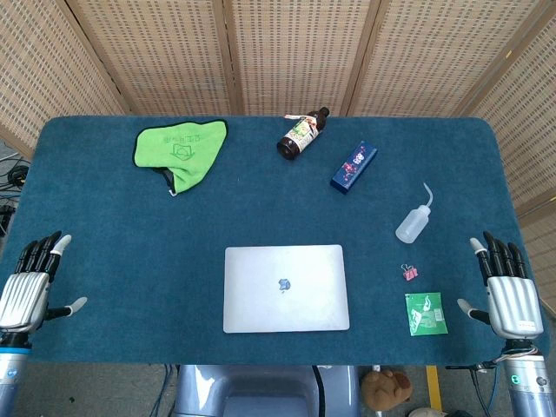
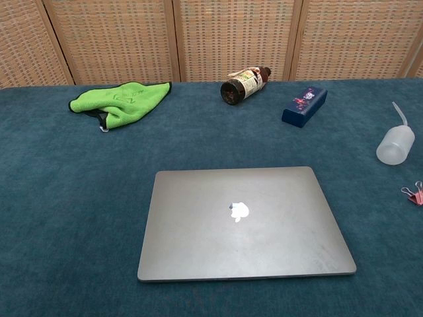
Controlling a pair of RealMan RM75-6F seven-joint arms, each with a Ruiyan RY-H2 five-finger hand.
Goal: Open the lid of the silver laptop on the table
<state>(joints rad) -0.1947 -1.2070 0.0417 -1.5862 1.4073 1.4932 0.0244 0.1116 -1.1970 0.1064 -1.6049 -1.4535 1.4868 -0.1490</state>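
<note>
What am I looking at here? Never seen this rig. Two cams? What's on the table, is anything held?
It is a two-armed robot with humanlike hands, steered remotely by a person. Both pictures come from its own cameras: the head view looks down on the whole table, the chest view sits lower and closer and shows no hands.

In the head view the left hand and the right hand rest at the table's side edges, fingers spread, holding nothing.

In the middle lies the silver laptop, lid closed. Beyond it are a green cloth, a brown bottle lying on its side and a dark blue box. To the right are a squeeze bottle, a pink binder clip and a small green packet.
</note>
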